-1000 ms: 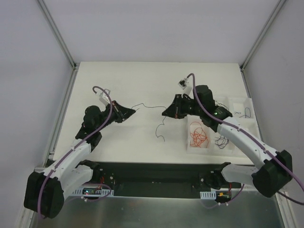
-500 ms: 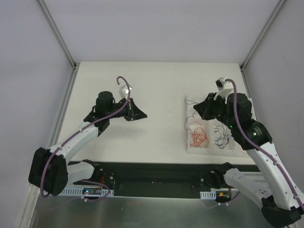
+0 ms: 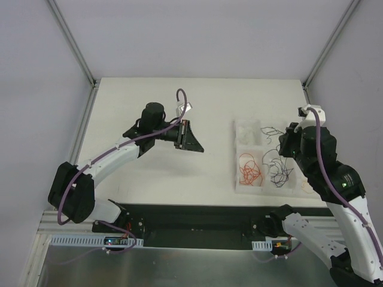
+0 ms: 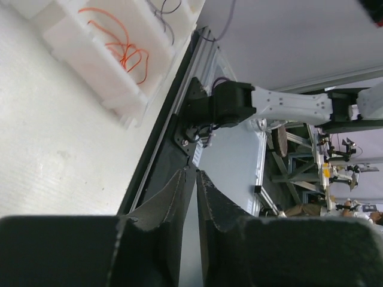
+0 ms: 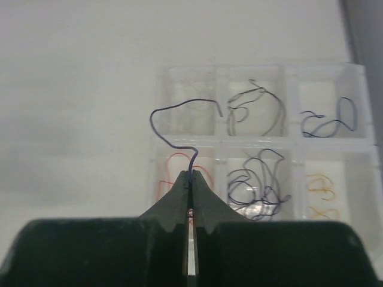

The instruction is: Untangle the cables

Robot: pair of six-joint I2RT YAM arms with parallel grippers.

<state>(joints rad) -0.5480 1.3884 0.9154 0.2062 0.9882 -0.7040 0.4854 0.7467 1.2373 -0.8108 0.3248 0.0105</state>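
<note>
one dark cable (image 5: 200,100) now carried by right claw (image 5: 190,179) over tray (image 5: 287,142).

The right claw (image 5: 190,178) hides the dark cable's (image 5: 179,104) lower end and the tray's (image 5: 311,67) near edge

Pinched at the tips of the right hand (image 5: 190,174): one cable (image 5: 179,104), standing up ahead of it. Just beyond and beneath that hand, a compartment tray (image 5: 287,140) on the worktop (image 3: 197,101), loose cables (image 5: 245,176) in its cells. Ahead of the left hand (image 3: 190,139), well apart, the same tray.
</note>
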